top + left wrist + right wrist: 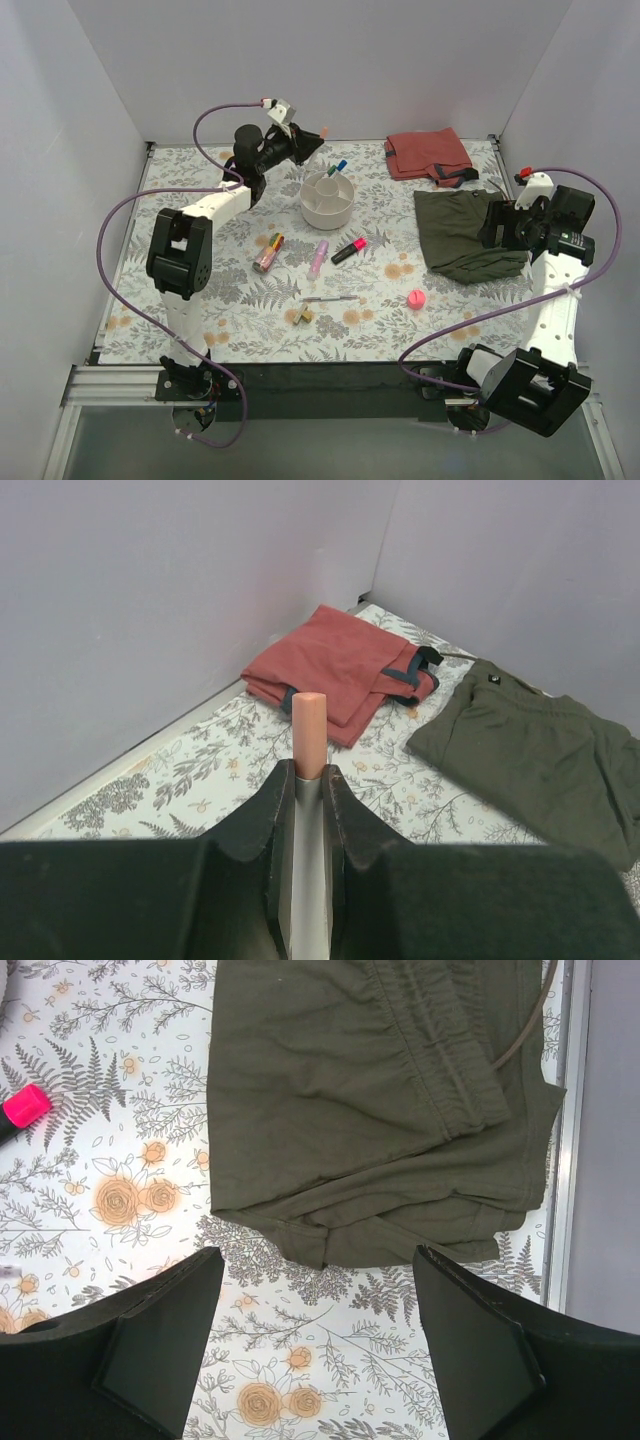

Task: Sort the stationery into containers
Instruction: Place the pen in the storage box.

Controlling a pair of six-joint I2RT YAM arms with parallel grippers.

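My left gripper is shut on a thin silver pen with a pink cap, held in the air behind the round white bowl. Pens with green and blue caps stick out of the bowl. On the table lie a pink-orange patterned tube, a lilac tube, a black-pink highlighter, a thin pen, tan bits and a pink ball. My right gripper is open and empty over the olive cloth's edge; the highlighter's pink tip shows at its far left.
A folded red cloth lies at the back right, also in the left wrist view. An olive-green cloth lies at the right, below my right gripper. White walls close in the back and sides.
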